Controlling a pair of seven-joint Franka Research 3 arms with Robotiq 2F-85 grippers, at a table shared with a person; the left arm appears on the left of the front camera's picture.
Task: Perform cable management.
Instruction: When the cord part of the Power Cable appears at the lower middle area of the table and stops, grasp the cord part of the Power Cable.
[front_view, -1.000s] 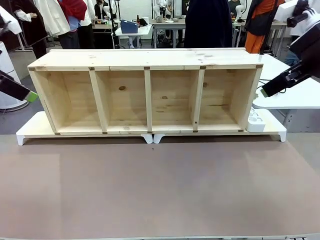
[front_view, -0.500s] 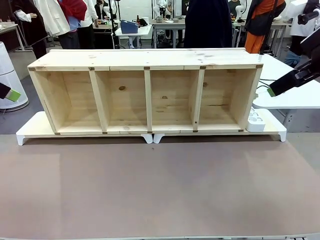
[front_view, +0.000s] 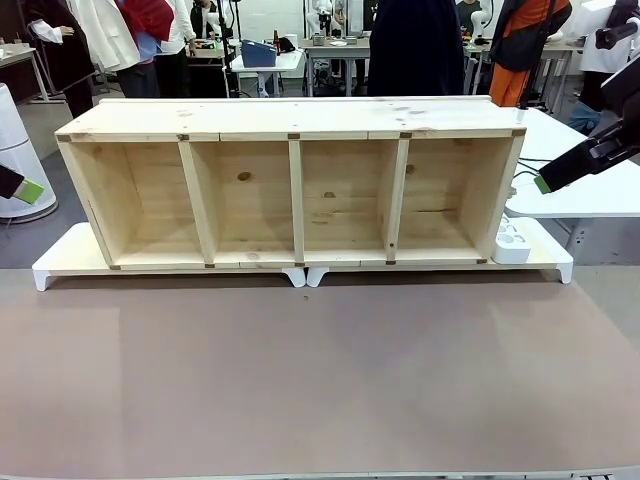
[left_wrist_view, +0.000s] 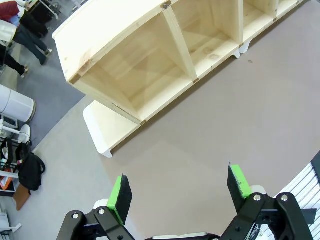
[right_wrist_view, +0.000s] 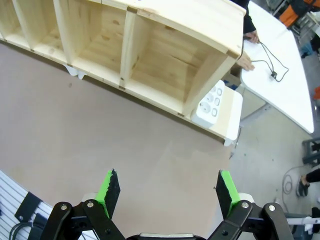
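Observation:
The cable (right_wrist_view: 268, 56) is a thin black cord lying on the white side table (right_wrist_view: 290, 95), ending in a small plug (right_wrist_view: 274, 75). A person's hand (right_wrist_view: 245, 62) rests at the cable's other end, behind the right end of the wooden shelf (front_view: 290, 120). My right gripper (right_wrist_view: 167, 189) hangs open and empty, high above the brown mat, and sits at the right edge of the front view (front_view: 548, 181). My left gripper (left_wrist_view: 179, 187) is open and empty too, above the mat off the shelf's left end, with a green pad at the left edge of the front view (front_view: 28, 190).
The shelf has several open compartments and stands on a low white platform (front_view: 70, 260). A white power strip (front_view: 511, 240) sits on that platform against the shelf's right end. The brown mat (front_view: 320, 380) spreads in front. People stand among tables at the back.
A second ago both grippers reached further into the front view. The left drew back to the left edge and the right shifted slightly toward the right edge. Both have held still since.

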